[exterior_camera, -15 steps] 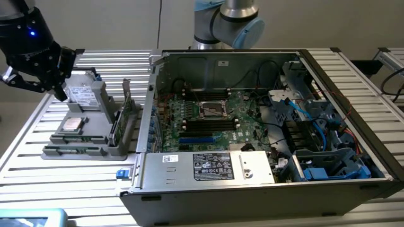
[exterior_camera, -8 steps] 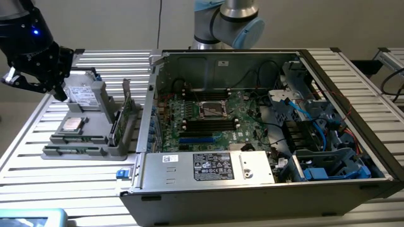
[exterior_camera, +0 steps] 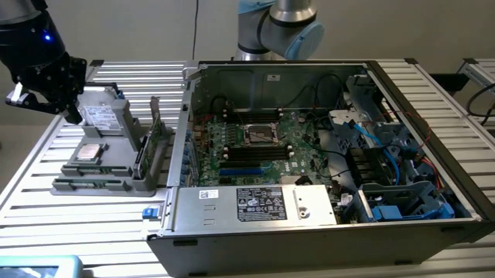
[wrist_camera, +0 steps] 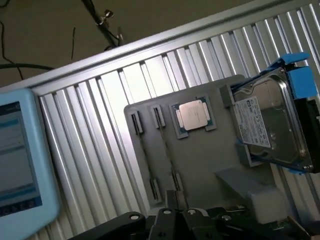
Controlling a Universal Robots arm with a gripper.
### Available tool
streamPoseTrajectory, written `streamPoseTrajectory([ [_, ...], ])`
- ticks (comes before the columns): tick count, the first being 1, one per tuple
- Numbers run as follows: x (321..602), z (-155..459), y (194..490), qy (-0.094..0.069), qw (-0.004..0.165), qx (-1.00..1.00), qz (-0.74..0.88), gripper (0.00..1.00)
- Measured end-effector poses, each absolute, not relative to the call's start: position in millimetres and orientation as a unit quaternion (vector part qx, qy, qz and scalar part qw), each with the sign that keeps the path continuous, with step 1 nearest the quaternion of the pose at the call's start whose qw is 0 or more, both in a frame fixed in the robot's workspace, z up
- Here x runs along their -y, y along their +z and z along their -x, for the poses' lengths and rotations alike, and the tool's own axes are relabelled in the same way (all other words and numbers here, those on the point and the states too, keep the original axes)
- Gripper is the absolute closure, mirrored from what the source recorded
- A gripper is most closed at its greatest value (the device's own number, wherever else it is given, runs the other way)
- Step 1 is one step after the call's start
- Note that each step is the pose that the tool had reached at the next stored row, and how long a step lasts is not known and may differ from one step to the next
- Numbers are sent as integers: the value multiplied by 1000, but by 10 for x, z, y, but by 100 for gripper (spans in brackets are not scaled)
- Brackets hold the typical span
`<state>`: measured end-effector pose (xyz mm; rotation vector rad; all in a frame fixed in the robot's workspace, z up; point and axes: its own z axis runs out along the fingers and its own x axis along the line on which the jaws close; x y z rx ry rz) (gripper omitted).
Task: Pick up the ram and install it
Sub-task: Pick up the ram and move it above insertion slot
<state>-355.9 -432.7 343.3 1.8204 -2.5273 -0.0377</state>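
Presently my pincer [exterior_camera: 71,116] hangs at the exterior view's left, over the far end of a grey tray [exterior_camera: 120,152] that sits on the slatted metal table [exterior_camera: 101,231]. Its fingers are pressed together. In the wrist view the dark base of the pincer [wrist_camera: 182,216] sits just over the tray's edge.

The ram [exterior_camera: 97,185], as far as I can make it out, is a thin green strip seated in a long slot along the near edge of the tray, with a second slot running parallel just behind it. From the wrist camera these slots appear as two narrow lines, each with a small clip at either end. They are too thin for me to read any chips or label. My pincer is well apart from that edge and touches nothing there.

On the same tray a processor chip [exterior_camera: 89,152] lies flat just beside the slots. A hard drive [exterior_camera: 101,116] in a blue-cornered frame rests beyond it, nearest to my pincer. A taller expansion card [exterior_camera: 155,119] stands upright along the side of the tray that faces the computer.

The computer case [exterior_camera: 232,237] lies open beside the tray, toward the exterior view's right. Its green motherboard [exterior_camera: 298,130] faces up, and black memory slots [exterior_camera: 259,152] flank the processor socket. A silver power supply [exterior_camera: 255,202] with a white label sits along the near wall of the case. A light-blue device [wrist_camera: 20,160] rests on the table near the tray's slot end.
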Motion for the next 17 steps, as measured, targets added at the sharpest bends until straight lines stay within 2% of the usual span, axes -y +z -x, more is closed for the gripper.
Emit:
streamPoseTrajectory([
  [17, 4327, 3559, 3432, -10, 15, 712, -702, 89],
])
